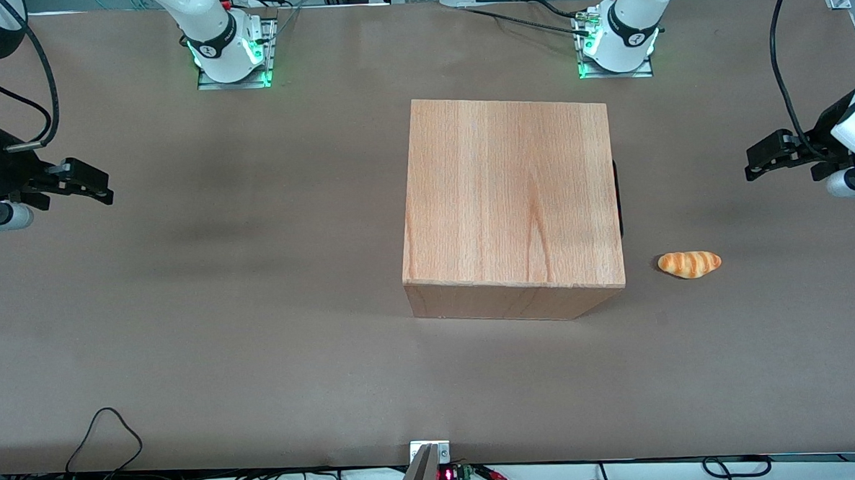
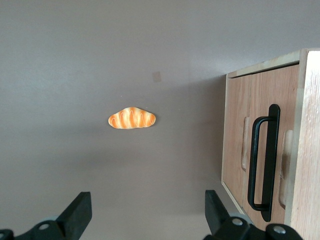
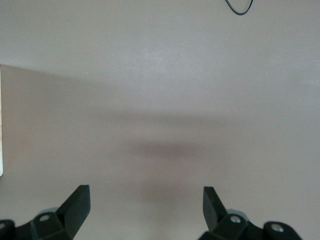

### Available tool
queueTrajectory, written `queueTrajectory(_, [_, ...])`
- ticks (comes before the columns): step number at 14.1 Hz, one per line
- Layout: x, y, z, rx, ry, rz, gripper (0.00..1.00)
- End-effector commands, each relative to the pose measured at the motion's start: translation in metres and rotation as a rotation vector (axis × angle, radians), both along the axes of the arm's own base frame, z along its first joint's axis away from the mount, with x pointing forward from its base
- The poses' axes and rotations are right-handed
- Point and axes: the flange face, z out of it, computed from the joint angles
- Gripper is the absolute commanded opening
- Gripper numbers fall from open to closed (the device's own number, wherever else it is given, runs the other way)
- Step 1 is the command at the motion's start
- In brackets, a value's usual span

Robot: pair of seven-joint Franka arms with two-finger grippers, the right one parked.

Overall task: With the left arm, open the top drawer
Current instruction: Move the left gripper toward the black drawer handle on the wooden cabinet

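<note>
The wooden cabinet (image 1: 508,193) stands mid-table, its front facing the working arm's end. The top drawer (image 2: 237,125) sits closed, flush in the cabinet, with its long black bar handle (image 2: 270,150) across the front panel. From the front camera only a dark sliver of that handle (image 1: 617,195) shows at the cabinet's edge. My left gripper (image 1: 750,166) hovers open well in front of the drawer, at the working arm's end of the table, a wide stretch of table apart from it. Nothing lies between its black fingers (image 2: 80,212) in the left wrist view.
A toy croissant (image 1: 689,264) lies on the brown table (image 1: 257,312) in front of the cabinet, nearer the front camera than my gripper; the left wrist view also shows the croissant (image 2: 132,118). Cables hang along the table's near edge.
</note>
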Motion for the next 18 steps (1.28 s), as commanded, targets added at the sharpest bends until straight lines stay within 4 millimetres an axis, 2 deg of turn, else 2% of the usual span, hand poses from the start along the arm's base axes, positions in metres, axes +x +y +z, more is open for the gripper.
queueTrajectory(1, [-0.007,0.003,0.003,-0.007,0.000,-0.003,1.00])
queueTrajectory(4, [-0.005,0.003,0.000,-0.006,0.004,0.014,1.00])
queueTrajectory(6, [-0.001,0.004,-0.009,-0.009,0.020,0.018,1.00])
queueTrajectory(9, [0.005,-0.008,-0.025,-0.012,0.049,0.003,1.00])
queueTrajectory(11, [0.014,-0.023,-0.053,-0.018,0.101,-0.021,1.00])
queueTrajectory(13, [0.026,-0.031,-0.100,-0.061,0.199,-0.023,1.00])
queueTrajectory(15, [0.033,-0.037,-0.129,-0.098,0.247,-0.019,1.00])
queueTrajectory(18, [0.040,-0.042,-0.161,-0.167,0.302,-0.003,1.00])
